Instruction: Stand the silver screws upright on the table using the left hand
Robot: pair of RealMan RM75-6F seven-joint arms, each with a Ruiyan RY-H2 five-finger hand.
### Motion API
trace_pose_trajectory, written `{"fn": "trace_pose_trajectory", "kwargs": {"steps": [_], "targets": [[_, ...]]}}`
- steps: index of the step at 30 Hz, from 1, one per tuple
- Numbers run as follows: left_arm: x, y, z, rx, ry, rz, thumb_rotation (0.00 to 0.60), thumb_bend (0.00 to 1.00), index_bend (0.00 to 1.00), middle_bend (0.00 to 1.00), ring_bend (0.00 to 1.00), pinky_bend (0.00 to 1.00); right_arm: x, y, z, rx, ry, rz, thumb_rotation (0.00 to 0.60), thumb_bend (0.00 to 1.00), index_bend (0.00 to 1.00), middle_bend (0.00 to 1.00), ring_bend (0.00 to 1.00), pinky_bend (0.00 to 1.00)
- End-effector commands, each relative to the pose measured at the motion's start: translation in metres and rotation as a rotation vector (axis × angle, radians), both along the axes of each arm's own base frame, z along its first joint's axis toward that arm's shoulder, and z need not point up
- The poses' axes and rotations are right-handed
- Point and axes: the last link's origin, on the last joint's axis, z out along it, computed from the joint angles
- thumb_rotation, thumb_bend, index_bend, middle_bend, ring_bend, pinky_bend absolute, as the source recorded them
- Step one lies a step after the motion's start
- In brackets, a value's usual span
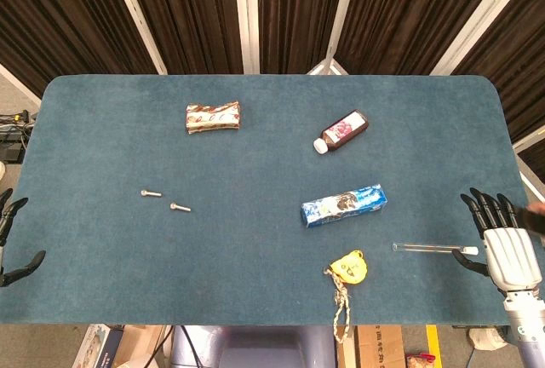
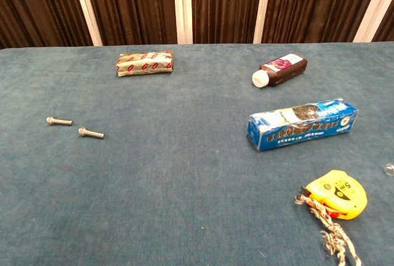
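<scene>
Two screws (image 1: pixel 151 193) (image 1: pixel 179 208) lie flat on counter (image 1: pixel 255 155); left hand (image 1: pixel 10 244) and right hand (image 1: pixel 504 242) fingers spread, empty.

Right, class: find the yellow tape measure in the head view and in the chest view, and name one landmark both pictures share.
Head view: the yellow tape measure lies low, right of centre, near the table's front edge.
Chest view: it sits at lower right, its cord trailing toward the bottom edge.
Shared landmark: the blue box lies just beyond it in both.
</scene>
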Motion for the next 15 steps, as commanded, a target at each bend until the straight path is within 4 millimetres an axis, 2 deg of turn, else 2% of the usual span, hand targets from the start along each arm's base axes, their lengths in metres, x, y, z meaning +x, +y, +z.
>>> {"fn": "trace_pose_trajectory", "kwargs": {"steps": [1, 15], "targets": [[-0.0001, 0.0007, -0.0008, -0.003, 0.000, 0.003, 0.600, 0.34, 0.14, 0.00, 0.00, 0.00, -0.0001, -0.0002, -0.0004, 0.000, 0.001, -0.001, 0.600, 0.17, 0.11, 0.09, 0.10, 0.00], [0.0017, 0.0020, -0.0070, -0.034, 0.013, -0.009, 0.600, 0.34, 0.16, 0.00, 0.00, 0.00, 0.0003, -0.0014, -0.0054, 0.009, -0.001, -0.005, 0.600, 0.17, 0.11, 0.09, 0.10, 0.00]]}}
